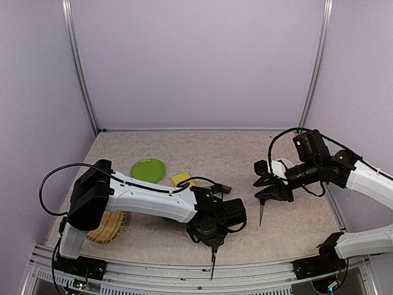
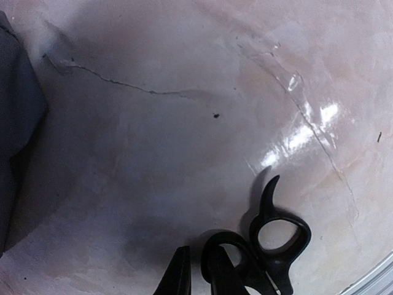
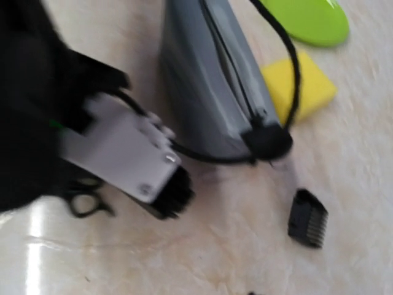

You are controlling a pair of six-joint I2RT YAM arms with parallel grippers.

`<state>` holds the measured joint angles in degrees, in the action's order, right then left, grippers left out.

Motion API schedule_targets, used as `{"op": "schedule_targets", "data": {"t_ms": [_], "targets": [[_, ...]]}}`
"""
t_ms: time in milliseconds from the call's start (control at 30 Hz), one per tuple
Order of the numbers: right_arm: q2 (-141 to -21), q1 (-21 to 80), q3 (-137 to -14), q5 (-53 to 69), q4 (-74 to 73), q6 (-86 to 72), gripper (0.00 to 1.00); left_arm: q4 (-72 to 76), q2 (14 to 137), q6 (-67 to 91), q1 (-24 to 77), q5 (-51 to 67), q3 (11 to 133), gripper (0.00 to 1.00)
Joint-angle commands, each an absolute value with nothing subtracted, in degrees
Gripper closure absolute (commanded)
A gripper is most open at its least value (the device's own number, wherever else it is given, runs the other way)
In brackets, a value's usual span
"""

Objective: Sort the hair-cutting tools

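Grey fabric pouch (image 3: 202, 74) taken as landmark. Showed black-handled scissors (image 2: 279, 236) just beside that pouch, apparently lying flat, handle loops offered for a pick. Showed the left gripper (image 1: 212, 241) set narrowly about those loops; could not tell whether actually gripping. Showed the right gripper (image 1: 265, 195) apart from the pouch, part open and pinching nothing. Showed a small black guard (image 3: 307, 219) near the pouch's zip end, untouched.

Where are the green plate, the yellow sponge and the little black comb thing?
Round green plate (image 1: 148, 170): top view, its middle.
Square yellow sponge (image 3: 313, 89): right wrist view, its top face.
Small black toothed clipper guard (image 3: 307, 218): right wrist view, its middle.
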<state>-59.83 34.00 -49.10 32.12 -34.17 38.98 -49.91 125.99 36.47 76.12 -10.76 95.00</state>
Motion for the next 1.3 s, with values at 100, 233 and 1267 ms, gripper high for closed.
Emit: {"op": "schedule_targets", "data": {"t_ms": [100, 233, 1267], "targets": [[-58.96, 38.46, -50.70, 38.37, -44.76, 46.06, 0.62, -54.80, 131.20, 33.38, 74.92, -13.91, 92.77, 1.00], [-60.39, 47.84, -51.46, 32.89, -46.43, 48.11, 0.63, -47.29, 125.45, 32.49, 72.23, -8.63, 87.47, 1.00], [-91.12, 76.10, -52.88, 6.62, -22.74, 57.17, 0.56, -35.83, 119.80, 29.23, 66.40, 4.23, 77.07, 1.00]]}}
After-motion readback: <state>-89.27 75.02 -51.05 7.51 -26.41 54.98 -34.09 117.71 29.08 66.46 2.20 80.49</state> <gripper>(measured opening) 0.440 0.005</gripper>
